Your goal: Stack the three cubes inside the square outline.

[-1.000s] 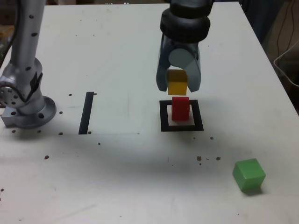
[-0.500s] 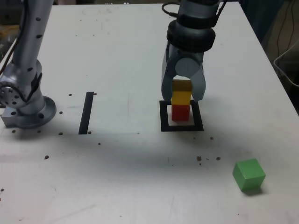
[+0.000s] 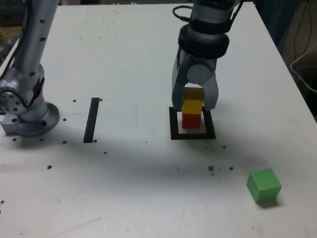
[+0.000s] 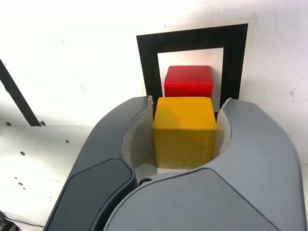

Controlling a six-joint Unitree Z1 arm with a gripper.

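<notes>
Three matte cubes, yellow cube (image 3: pixel 192 106) gripper (image 3: pixel 194 104)-clamped

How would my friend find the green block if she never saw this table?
Start at the black square taped on the white table, where the arm holds a yellow cube over a red cube. From there, look toward the near edge and the exterior view's right. The green cube sits there all alone, the only green thing and the only cube far from the arm.

gripper (image 3: pixel 194 101) pointing down, jaws clamped
</notes>
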